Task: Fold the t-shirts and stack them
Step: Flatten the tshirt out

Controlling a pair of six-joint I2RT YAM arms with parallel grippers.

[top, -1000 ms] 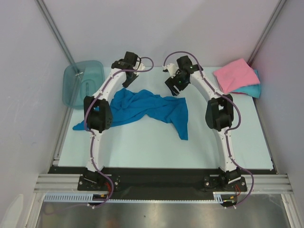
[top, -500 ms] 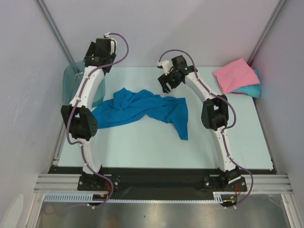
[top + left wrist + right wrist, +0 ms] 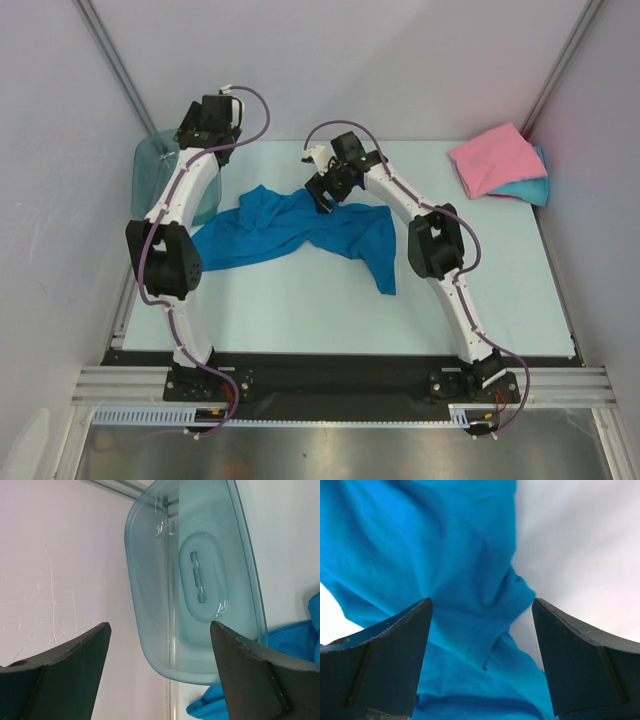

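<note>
Both grippers are seen spread wide with nothing held, and the deep blue t-shirt [image 3: 300, 228] is left crumpled on the table [image 3: 300, 310].

The deep blue t-shirt is stretched unfolded across the middle of the top view, from centre left to just right of centre. The right gripper [image 3: 481, 605] is held directly over its upper edge, and in the wrist view rumpled blue cloth is seen between and beyond the parted fingers, none of it pinched. The left gripper [image 3: 159, 630] is raised at the upper left, its fingers wide apart, over the translucent teal bin [image 3: 200, 580]. At the upper right, the pink t-shirt [image 3: 490, 158] is laid folded on top of the turquoise t-shirt [image 3: 532, 188].
</note>
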